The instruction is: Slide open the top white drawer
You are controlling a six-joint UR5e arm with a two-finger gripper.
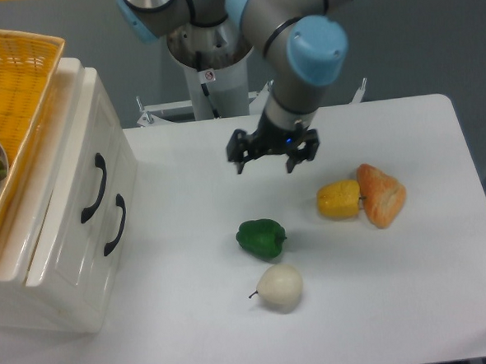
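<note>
At the far left of the frame an orange woven basket (14, 89) sits on the white cabinet. The top white drawer (85, 187) is shut, its curved black handle (94, 188) above the lower drawer's. Near the middle, the gripper (265, 157) hangs over the counter (194, 193), fingers spread, holding nothing. Below lie a green pepper (261, 238) and a pale pear (281, 288); to the right, a yellow pepper (339, 199) touches a croissant.

You have two drawers, top (76, 180) and lower (106, 240), one orange basket (14, 80), one green pepper (261, 238), one yellow pepper (338, 199), one pale pear (281, 288), one croissant.
</note>
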